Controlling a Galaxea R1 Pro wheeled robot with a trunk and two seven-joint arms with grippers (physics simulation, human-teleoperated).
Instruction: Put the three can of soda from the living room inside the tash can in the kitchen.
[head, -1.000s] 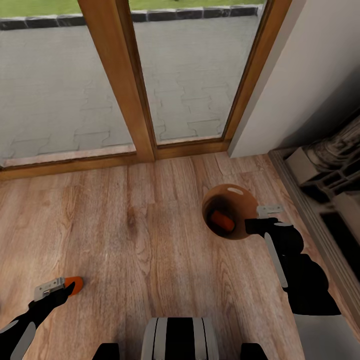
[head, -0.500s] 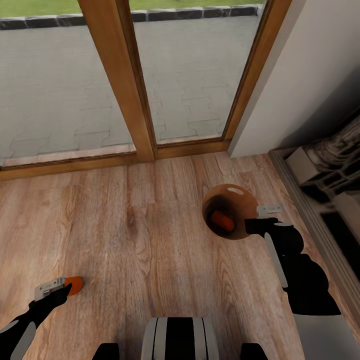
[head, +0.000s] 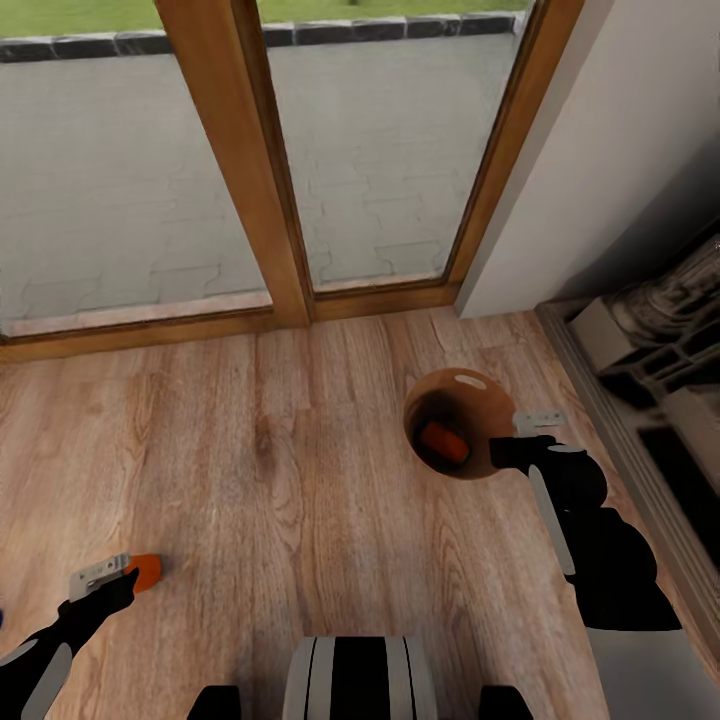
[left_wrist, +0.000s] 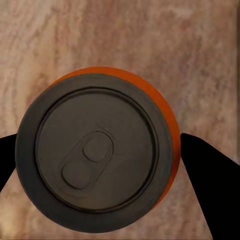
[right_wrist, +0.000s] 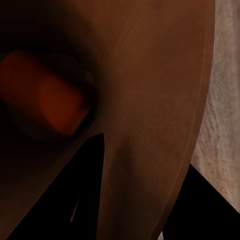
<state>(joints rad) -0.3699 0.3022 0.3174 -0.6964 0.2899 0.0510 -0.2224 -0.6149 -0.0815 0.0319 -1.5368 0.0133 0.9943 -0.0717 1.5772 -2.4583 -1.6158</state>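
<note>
A: Left gripper (head: 128, 575), head view?
B: Low at the left, above the wood plank floor (head: 300, 470). Clamped on an orange soda can (head: 146, 571), seen just past the fingertips.

A: Same from the left wrist view?
B: Orange soda can (left_wrist: 97, 152) seen end-on, grey top with pull tab facing the camera, orange wall showing along one side. Black fingers (left_wrist: 207, 185) pressed against opposite sides of the can. Plank floor behind.

A: Right gripper (head: 522, 443)?
B: Closed over the rim of the trash can (head: 490, 400), one finger inside, one outside. Trash can held upright, glossy brown interior visible to the head camera.

A: Contents of the trash can?
B: A second orange can (head: 444, 441), lying on its side deep inside. In the right wrist view, the same second orange can (right_wrist: 50, 95) resting against the dark bottom, brown inner wall (right_wrist: 150, 100) beside it, one black finger (right_wrist: 75, 200) against that wall.

A: Surroundings?
B: Wood-framed glass doors (head: 280, 170) straight ahead, grey paving outside. White wall (head: 600, 160) at the right, stonework of a fireplace (head: 660, 330) beyond it. Held can and trash can well apart, on opposite sides of the robot's base (head: 358, 678).
</note>
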